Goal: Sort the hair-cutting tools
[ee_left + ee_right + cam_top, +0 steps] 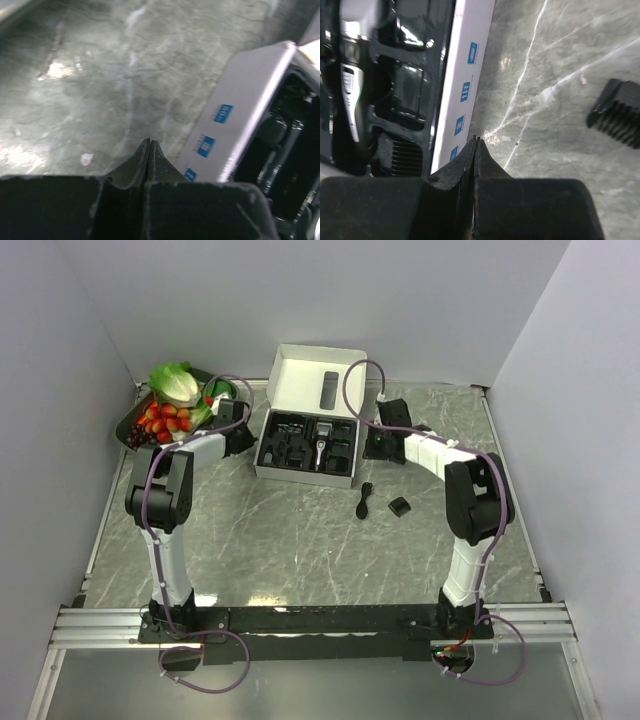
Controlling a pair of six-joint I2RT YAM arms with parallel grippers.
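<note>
Top external shows me the grey marble-patterned table [300, 550], with the open white cardboard box [300, 477] at back centre and a dark tray of vegetables and fruit [130, 432] back left. My left gripper [150, 146] hangs just beside the box's left wall, fingers pressed together on nothing. The right gripper [476, 142] sits by the right wall, likewise closed and empty. The slim black-and-silver hair clipper [320, 447] lies in the box's black insert. Near the box's front right corner, on the table, lie a ribbed black plastic comb guard [400, 507] and a coiled black cable.
</note>
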